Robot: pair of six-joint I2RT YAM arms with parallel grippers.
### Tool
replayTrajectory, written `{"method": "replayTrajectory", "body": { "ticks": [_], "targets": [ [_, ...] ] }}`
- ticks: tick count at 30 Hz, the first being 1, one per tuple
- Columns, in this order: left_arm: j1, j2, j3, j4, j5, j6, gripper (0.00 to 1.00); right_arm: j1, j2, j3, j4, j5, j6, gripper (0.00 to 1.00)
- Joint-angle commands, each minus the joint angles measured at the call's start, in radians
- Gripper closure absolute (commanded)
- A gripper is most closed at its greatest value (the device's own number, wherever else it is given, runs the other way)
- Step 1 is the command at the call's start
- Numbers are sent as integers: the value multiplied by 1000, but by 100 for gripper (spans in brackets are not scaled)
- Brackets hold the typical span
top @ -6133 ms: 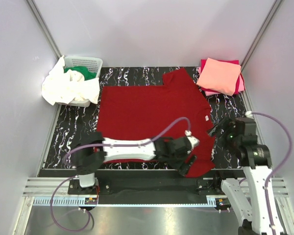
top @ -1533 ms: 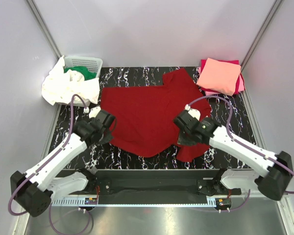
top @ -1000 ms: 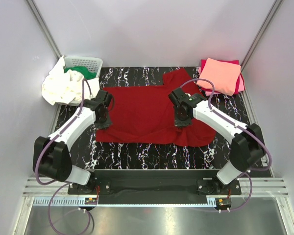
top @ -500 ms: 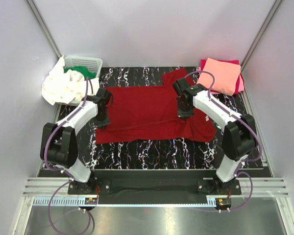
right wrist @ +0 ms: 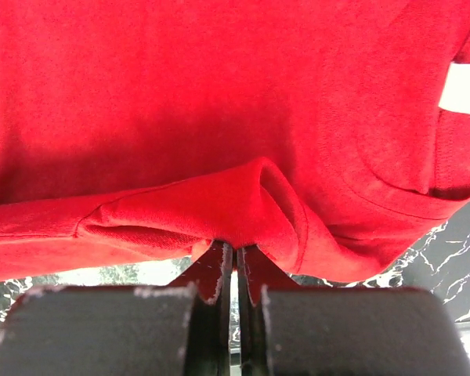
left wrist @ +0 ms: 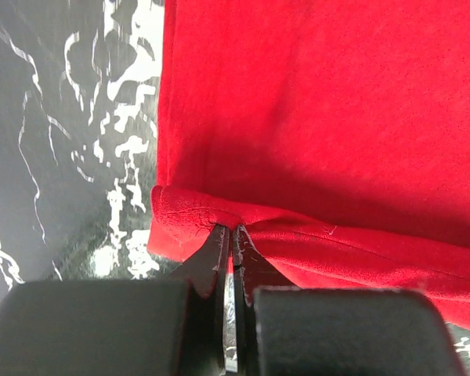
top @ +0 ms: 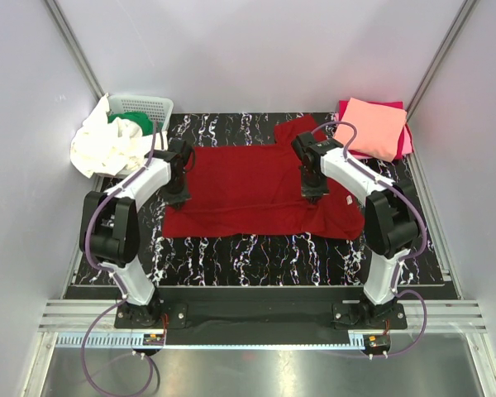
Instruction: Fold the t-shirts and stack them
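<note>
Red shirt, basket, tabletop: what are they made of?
The red shirt: soft matte knit cloth, probably cotton; it creases and shows stitched hems. The basket: white plastic, by its lattice wall. The table: black, white-veined marble look, maybe laminate.

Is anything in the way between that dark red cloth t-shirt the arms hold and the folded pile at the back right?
Nothing visible. The left gripper and right gripper pinch the dark red t-shirt directly at its edge; only a strip of black marbled tabletop separates it from the salmon-topped folded pile.
</note>
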Motion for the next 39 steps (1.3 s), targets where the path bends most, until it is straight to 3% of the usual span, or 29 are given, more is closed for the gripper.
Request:
{"method": "replayTrajectory", "body": {
  "ticks": [1,10,13,14,15,17,18,21,26,29,32,39],
  "targets": [
    [7,19,66,-13,5,33,97,-22,-4,30,-1,26,-2,100],
    [19,62,61,-13,-27,28,92,-34,32,55,13,-3,-28,100],
    [35,45,71,-26,-38,13,69,-39,61,82,10,-5,-43,100],
    [36,29,71,-30,-64,5,51,-40,70,93,5,0,-49,96],
    [36,-7,71,-36,-85,-1,41,-47,91,122,-9,3,-54,87],
    [36,-55,63,-45,-151,-30,32,-51,108,148,-21,16,-72,61],
    [36,-113,54,-42,-159,-36,26,-54,119,176,-33,38,-77,34],
    [36,-243,-33,4,-136,-65,26,-56,89,196,-35,99,-88,11],
    [27,-405,-279,151,2,-117,27,-56,-78,97,20,99,-45,9],
    [27,-443,-371,242,78,-134,27,-57,-268,-54,77,41,13,9],
    [25,-431,-411,297,120,-136,28,-57,-414,-283,141,-49,56,11],
    [19,-451,-403,268,163,-130,30,-56,-541,-526,258,-186,136,20]
  ]
}}
